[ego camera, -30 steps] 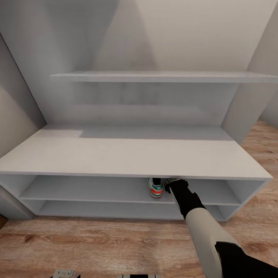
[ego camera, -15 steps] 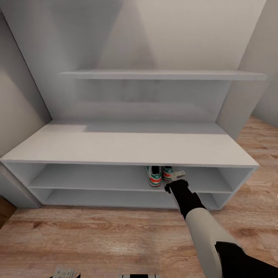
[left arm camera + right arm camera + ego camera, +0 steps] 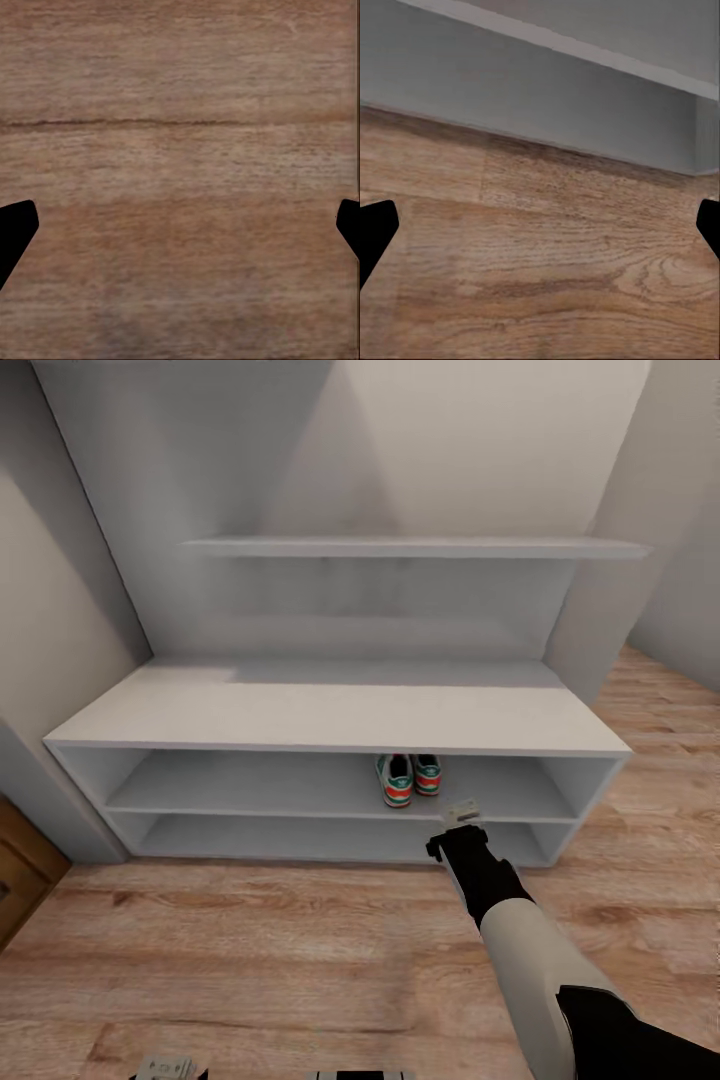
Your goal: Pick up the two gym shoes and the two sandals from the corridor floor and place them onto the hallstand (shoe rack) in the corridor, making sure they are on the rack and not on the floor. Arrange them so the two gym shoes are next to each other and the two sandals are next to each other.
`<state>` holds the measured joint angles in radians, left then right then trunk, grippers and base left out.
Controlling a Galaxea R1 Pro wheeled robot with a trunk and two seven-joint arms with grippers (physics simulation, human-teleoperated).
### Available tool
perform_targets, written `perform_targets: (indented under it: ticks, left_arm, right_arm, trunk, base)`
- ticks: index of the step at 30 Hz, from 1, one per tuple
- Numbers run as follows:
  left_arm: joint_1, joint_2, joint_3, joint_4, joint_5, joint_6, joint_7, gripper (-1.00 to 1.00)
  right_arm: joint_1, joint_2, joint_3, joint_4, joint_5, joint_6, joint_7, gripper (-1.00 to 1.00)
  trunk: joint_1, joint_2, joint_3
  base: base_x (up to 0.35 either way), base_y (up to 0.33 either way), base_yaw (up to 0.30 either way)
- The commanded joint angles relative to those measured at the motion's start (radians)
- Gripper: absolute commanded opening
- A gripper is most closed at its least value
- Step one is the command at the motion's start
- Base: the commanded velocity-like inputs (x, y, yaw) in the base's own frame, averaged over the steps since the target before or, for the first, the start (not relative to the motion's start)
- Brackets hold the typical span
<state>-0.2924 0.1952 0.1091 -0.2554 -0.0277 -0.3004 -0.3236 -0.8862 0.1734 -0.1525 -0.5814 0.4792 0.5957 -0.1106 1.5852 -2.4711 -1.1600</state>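
The two gym shoes (image 3: 410, 778) stand side by side on the upper open shelf of the hallstand (image 3: 340, 715), under its long bench top, a little right of the shelf's middle. Their red-orange heels face out toward the camera, so each shoe's long axis runs from 6 o'clock to 12 o'clock, toes pointing at the back panel. The two touch or nearly touch; which one, I cannot tell.

The right gripper (image 3: 461, 815) hangs in front of the rack, at about 5 o'clock from the shoes and apart from them. In the right wrist view its jaws stand wide apart and hold nothing, over the corridor floor (image 3: 547, 255) beside the rack's base. The left gripper (image 3: 180, 225) has its jaws spread wide, empty, above bare planks.
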Motion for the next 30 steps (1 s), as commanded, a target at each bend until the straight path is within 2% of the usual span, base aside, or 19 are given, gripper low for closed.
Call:
perform_targets:
  ticks: [1, 13, 21, 25, 29, 30]
  left_arm:
    - [-0.001, 0.0, 0.009, 0.001, -0.003, -0.002, -0.008, 1.0]
    - [-0.002, 0.006, 0.015, -0.014, 0.001, -0.001, -0.004, 1.0]
    - [-0.002, 0.006, 0.017, -0.021, 0.004, -0.003, -0.002, 1.0]
    - [-0.002, 0.001, 0.019, -0.037, 0.005, -0.003, -0.002, 1.0]
    - [-0.002, -0.002, 0.022, -0.056, 0.005, -0.003, -0.002, 1.0]
    - [-0.002, -0.003, 0.022, -0.062, 0.005, -0.003, -0.002, 1.0]
  right_arm:
    - [0.0, 0.001, -0.004, 0.0, 0.001, 0.002, -0.001, 1.0]
    - [0.001, 0.0, -0.01, 0.007, -0.007, -0.002, 0.0, 1.0]
    - [0.006, -0.003, -0.011, 0.026, -0.064, -0.039, 0.001, 1.0]
    - [0.012, -0.006, -0.012, 0.067, -0.089, -0.103, 0.001, 1.0]
    - [0.027, -0.022, -0.013, 0.16, -0.102, -0.229, 0.0, 1.0]
    - [0.039, -0.056, -0.013, 0.253, -0.105, -0.357, -0.001, 1.0]
  trunk:
    - [-0.001, 0.0, -0.001]
    - [-0.001, 0.0, -0.001]
    - [-0.001, 0.0, -0.001]
    - [-0.001, 0.0, -0.001]
    - [-0.001, 0.0, -0.001]
    - [-0.001, 0.0, -0.001]
  base:
    - [-0.336, 0.0, 0.0]
    - [-0.336, 0.0, 0.0]
    - [-0.258, 0.0, 0.0]
    - [-0.082, 0.0, 0.0]
    - [-0.027, 0.0, 0.0]
    - [-0.008, 0.0, 0.0]
